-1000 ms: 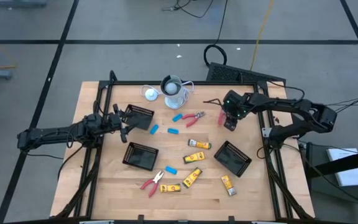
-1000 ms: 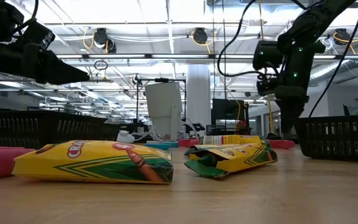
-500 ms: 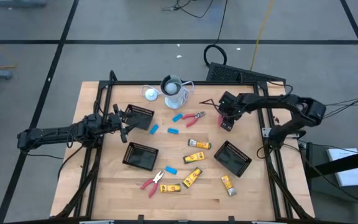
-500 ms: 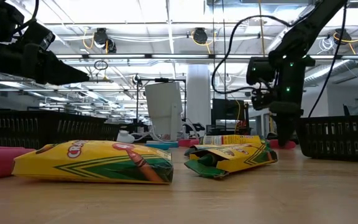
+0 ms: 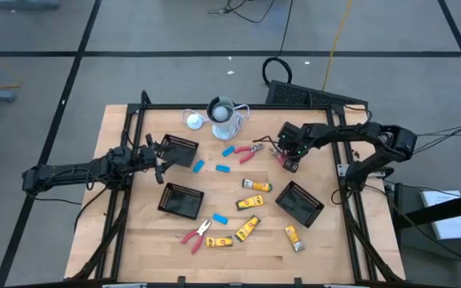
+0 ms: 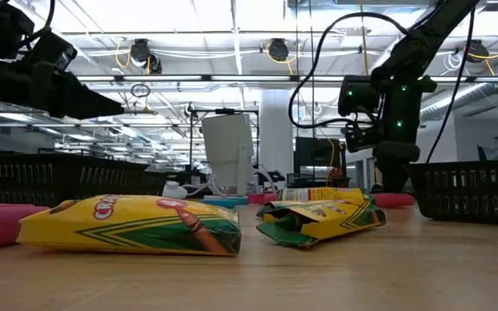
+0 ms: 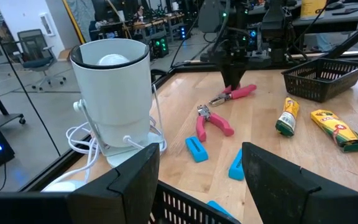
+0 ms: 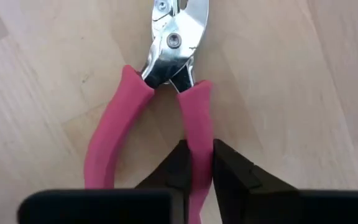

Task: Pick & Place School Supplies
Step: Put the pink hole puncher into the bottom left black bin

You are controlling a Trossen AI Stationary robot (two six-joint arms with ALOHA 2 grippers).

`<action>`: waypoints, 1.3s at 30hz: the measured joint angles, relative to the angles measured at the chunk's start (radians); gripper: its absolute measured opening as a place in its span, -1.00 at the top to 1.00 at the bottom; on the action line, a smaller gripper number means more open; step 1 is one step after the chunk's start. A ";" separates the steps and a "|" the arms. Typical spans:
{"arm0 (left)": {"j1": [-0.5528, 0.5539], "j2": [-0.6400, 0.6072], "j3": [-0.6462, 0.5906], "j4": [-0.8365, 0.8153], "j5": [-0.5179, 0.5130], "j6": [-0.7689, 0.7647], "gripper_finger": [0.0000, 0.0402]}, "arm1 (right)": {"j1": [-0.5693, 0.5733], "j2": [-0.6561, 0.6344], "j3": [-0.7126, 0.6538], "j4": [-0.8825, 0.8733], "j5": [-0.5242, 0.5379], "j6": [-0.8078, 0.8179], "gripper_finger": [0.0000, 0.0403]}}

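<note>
While the right gripper [image 8: 202,168] sits low over the table at the upper right of the high view, its two fingers stand closed on one pink handle of the pliers [image 8: 166,81], touching it on both sides; I judge them clamped on it. The pliers lie flat on the wood, metal head toward the top of the right wrist view, handles splayed. To do this step well, the fingers should squeeze square across that single handle, low enough to grip its full thickness, and closer to the pivot would keep the tool from swinging on the lift. A slow, straight rise should follow, since the free handle may droop or the head tip down. In the high view the pliers [image 5: 250,150] lie left of the gripper [image 5: 290,160], with a basket [image 5: 298,203] below it at lower right, a likely drop spot. Blue blocks [image 5: 225,169] and yellow packs [image 5: 255,186] lie scattered near the centre. The left gripper [image 5: 157,156] waits at the left, fingers wide apart, holding nothing.
</note>
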 joint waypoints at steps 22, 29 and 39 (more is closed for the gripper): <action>0.000 0.000 0.000 -0.001 -0.001 -0.003 -0.16 | 0.175 -0.221 0.004 0.070 0.123 0.009 0.85; 0.000 0.000 0.000 -0.007 -0.008 -0.002 -0.16 | 0.315 -0.296 0.076 -0.160 0.252 0.102 0.85; 0.000 0.000 0.000 -0.013 -0.010 -0.006 -0.16 | 0.547 -0.321 0.157 -0.364 0.276 0.365 0.85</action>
